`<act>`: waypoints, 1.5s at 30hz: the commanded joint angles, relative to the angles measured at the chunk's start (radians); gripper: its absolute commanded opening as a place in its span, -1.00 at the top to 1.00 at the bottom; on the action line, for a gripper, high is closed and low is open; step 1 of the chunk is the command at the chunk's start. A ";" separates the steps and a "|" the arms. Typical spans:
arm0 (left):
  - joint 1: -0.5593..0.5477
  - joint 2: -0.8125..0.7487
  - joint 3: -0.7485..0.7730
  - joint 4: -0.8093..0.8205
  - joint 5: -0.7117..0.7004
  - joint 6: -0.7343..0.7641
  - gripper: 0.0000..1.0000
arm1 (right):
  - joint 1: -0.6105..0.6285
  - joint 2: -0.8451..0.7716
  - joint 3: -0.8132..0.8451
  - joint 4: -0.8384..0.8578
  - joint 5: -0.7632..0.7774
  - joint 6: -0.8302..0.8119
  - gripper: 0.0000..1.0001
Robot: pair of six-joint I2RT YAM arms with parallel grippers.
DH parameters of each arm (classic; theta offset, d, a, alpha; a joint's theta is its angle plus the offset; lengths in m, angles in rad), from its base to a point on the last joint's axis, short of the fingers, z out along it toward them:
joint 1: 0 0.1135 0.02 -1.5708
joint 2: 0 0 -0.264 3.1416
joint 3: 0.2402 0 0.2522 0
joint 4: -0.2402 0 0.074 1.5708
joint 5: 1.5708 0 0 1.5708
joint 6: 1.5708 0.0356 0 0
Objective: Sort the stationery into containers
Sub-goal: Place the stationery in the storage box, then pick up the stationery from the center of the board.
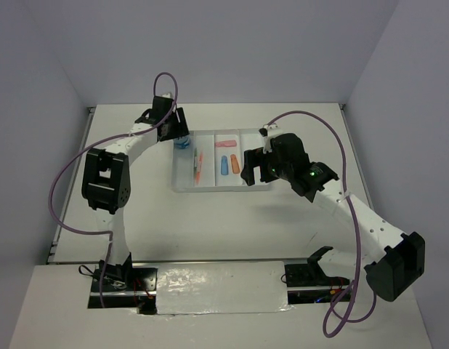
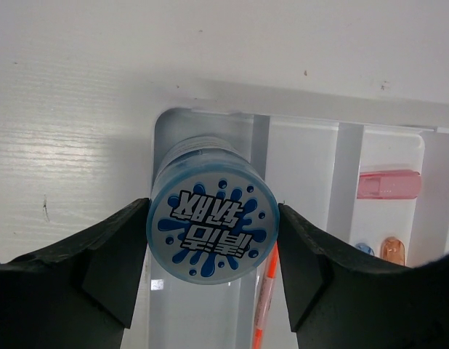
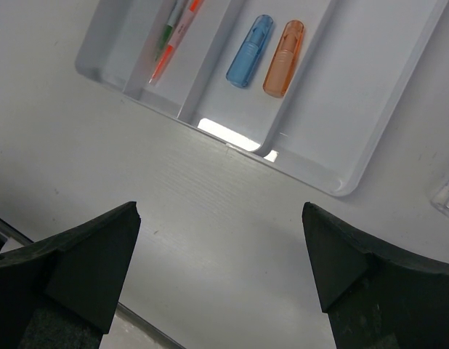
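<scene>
The white tray [image 1: 210, 185] lies at the middle back of the table. My left gripper [image 1: 179, 135] is shut on a round blue-white tub [image 2: 212, 229] over the far end of the tray's leftmost compartment [image 2: 166, 138]. I cannot tell whether a second tub lies under it. The orange pen [image 1: 199, 166] and the thin green pen [image 3: 166, 33] lie in the second compartment. The pink [image 1: 226, 144], blue [image 1: 224, 166] and orange [image 1: 235, 163] capsules lie in the third. My right gripper [image 1: 257, 166] is open and empty, over the tray's right part.
A small clear item [image 3: 446, 195], cut off at the right wrist view's edge, lies on the table just outside the tray's right corner. Walls enclose the table at the back and sides. Purple cables arc above both arms.
</scene>
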 commanded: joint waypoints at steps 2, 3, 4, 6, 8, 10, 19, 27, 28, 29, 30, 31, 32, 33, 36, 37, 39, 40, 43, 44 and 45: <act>-0.003 0.001 0.041 0.065 -0.011 0.025 0.48 | 0.008 0.006 0.019 0.011 0.009 -0.019 -0.99; -0.003 0.002 0.042 0.065 -0.009 0.028 0.36 | 0.008 0.005 0.019 0.011 0.009 -0.019 -0.99; -0.004 0.002 0.042 0.062 -0.009 0.025 0.10 | 0.008 0.008 0.019 0.011 0.009 -0.019 -0.99; -0.004 -0.002 0.033 0.065 -0.007 0.020 -0.20 | 0.008 0.011 0.022 0.010 0.007 -0.019 -0.99; -0.003 -0.005 0.035 0.059 -0.012 0.012 -0.49 | 0.009 0.014 0.024 0.010 0.009 -0.020 -0.99; -0.003 -0.008 0.039 0.045 -0.009 0.009 -0.59 | 0.009 0.017 0.026 0.007 0.015 -0.019 -0.99; -0.004 -0.079 0.045 0.013 0.016 -0.003 -0.88 | -0.017 0.040 0.021 0.013 0.012 -0.009 -0.99; -0.017 -0.338 -0.108 -0.171 -0.092 -0.139 -0.99 | -0.228 -0.073 -0.017 0.005 0.102 0.089 -1.00; -0.017 -0.420 -0.185 -0.189 -0.096 -0.149 -0.99 | -0.291 -0.089 -0.025 0.011 0.096 0.095 -1.00; -0.017 -0.465 -0.232 -0.209 -0.083 -0.152 -0.98 | -0.320 -0.112 -0.039 0.007 0.102 0.102 -1.00; -0.020 -0.506 -0.328 -0.215 -0.057 -0.155 -0.97 | -0.348 -0.119 -0.045 -0.001 0.162 0.112 -1.00; -0.024 -0.598 -0.376 -0.219 -0.026 -0.158 -0.97 | -0.374 -0.124 -0.053 -0.021 0.205 0.139 -1.00; -0.032 -0.646 -0.425 -0.225 -0.003 -0.165 -0.95 | -0.429 -0.133 -0.077 -0.026 0.252 0.161 -1.00; -0.061 -0.689 -0.495 -0.240 0.017 -0.173 -0.94 | -0.460 -0.141 -0.102 -0.023 0.297 0.181 -1.00; -0.132 -0.867 -0.545 -0.295 -0.006 -0.155 -0.93 | -0.582 -0.187 -0.204 0.045 0.348 0.228 -1.00; -0.147 -0.940 -0.536 -0.326 -0.035 -0.132 -0.93 | -0.601 -0.192 -0.223 0.075 0.336 0.230 -1.00; -0.176 -0.997 -0.495 -0.437 -0.145 -0.120 -0.94 | -0.632 -0.164 -0.231 0.077 0.338 0.225 -1.00; -0.176 -1.045 -0.485 -0.468 -0.161 -0.098 -0.95 | -0.640 -0.140 -0.222 0.048 0.352 0.228 -1.00; -0.176 -1.105 -0.482 -0.525 -0.210 -0.014 -0.99 | -0.670 -0.022 -0.180 0.033 0.388 0.238 -1.00; -0.176 -1.111 -0.503 -0.531 -0.222 0.011 -0.99 | -0.693 -0.005 -0.177 0.043 0.375 0.235 -1.00; -0.176 -1.117 -0.522 -0.530 -0.228 0.044 -0.99 | -0.705 0.012 -0.174 0.051 0.363 0.231 -1.00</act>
